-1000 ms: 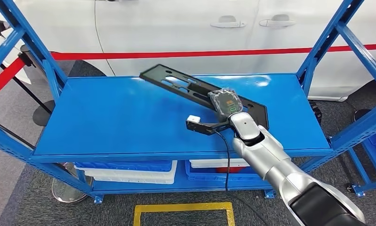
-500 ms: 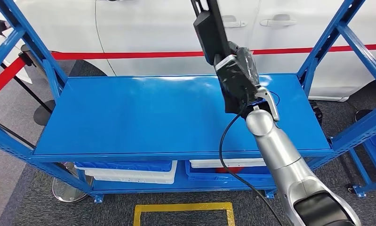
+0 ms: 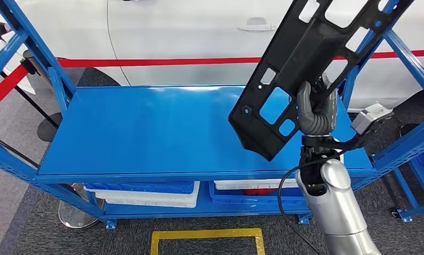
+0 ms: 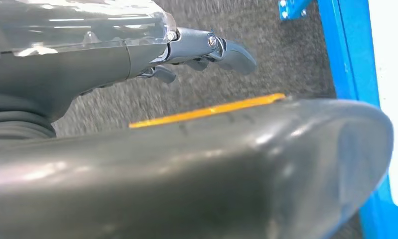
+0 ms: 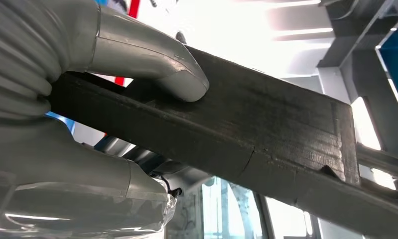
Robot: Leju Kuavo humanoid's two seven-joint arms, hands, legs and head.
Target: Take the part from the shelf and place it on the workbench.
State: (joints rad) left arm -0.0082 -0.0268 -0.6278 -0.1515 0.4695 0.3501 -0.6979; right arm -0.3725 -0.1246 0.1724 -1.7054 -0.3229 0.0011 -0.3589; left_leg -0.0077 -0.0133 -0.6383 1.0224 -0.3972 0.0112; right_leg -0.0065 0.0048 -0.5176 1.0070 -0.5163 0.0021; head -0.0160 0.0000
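One black part (image 3: 305, 69), flat on the blue shelf (image 3: 146, 133) a second ago, now hangs tilted above its right end, right hand (image 3: 316, 109) clamped around its edge; left hand (image 4: 206, 50) empty, fingers loosely apart; pick done, workbench carry pending.

The part (image 3: 300, 69), a long flat black plastic panel pierced by several rectangular cut-outs and small round holes, is being held up in the air above the right end of the blue shelf (image 3: 146, 133), clear of its top surface. It is being kept steeply tilted, its lower rounded corner pointing down toward the shelf and its upper end running out past the top of the head view. In the right wrist view, its dark, matte edge (image 5: 266, 134) is being clamped.
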